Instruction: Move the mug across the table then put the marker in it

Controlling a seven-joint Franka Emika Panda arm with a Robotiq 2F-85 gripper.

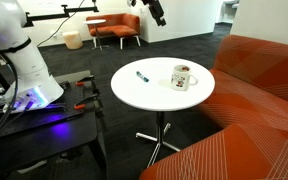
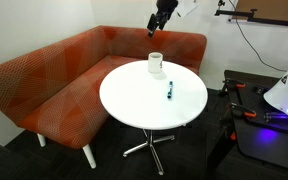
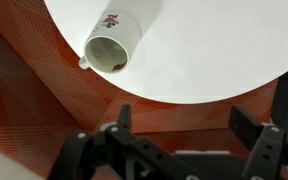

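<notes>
The white mug with a dark printed design stands upright near the table's edge by the sofa; it also shows in an exterior view and in the wrist view. The blue marker lies flat on the round white table, apart from the mug; it shows in an exterior view too. My gripper hangs high above the mug, also seen in an exterior view. In the wrist view the gripper is open and empty, over the sofa beyond the table edge.
An orange corner sofa wraps around the table's far side. The robot base and a dark cart stand beside the table. An orange armchair stands at the back of the room.
</notes>
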